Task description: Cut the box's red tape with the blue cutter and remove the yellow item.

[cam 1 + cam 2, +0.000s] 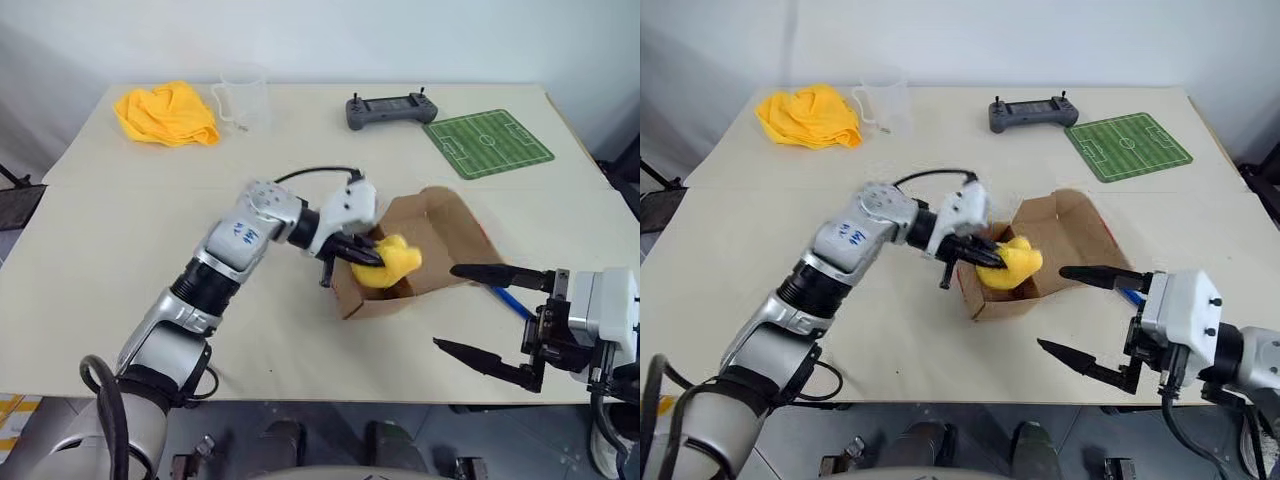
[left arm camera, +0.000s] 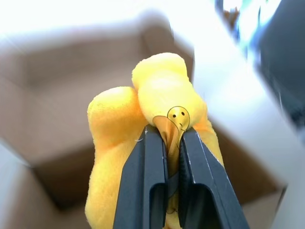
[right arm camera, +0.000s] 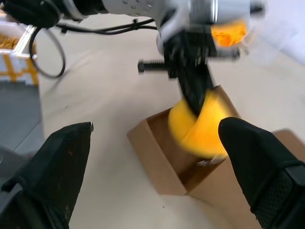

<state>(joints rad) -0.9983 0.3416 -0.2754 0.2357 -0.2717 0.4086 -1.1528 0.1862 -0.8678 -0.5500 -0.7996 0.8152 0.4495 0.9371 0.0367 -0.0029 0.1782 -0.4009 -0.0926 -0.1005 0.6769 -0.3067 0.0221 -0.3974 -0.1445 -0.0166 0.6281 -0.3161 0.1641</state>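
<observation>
Nearest the camera, the right gripper (image 1: 492,320) hung over the table's front right part, its two black fingers spread wide and empty, pointing toward the box (image 1: 440,240) but well short of it. Just behind its upper finger a slim blue shaft lay on the table, probably the blue cutter (image 1: 510,301), though most of it was hidden.

Farther in, the left gripper (image 1: 362,252) was the arm at work: it reached across from the left into the open mouth of the box, fingers drawn nearly together on the yellow item (image 1: 392,262). The left wrist view showed the fingertips (image 2: 155,143) pinching a fold of the soft lump near its small printed face, with the cardboard walls behind it. The item sat at the carton's near-left corner, partly above the rim, so the way out lay upward and back toward the left arm. The flap stood open on the far right side; no red tape could be made out.

Beyond lay a yellow cloth (image 1: 166,114), a clear cup (image 1: 243,95), a controller (image 1: 392,109) and a green pitch mat (image 1: 487,143).
</observation>
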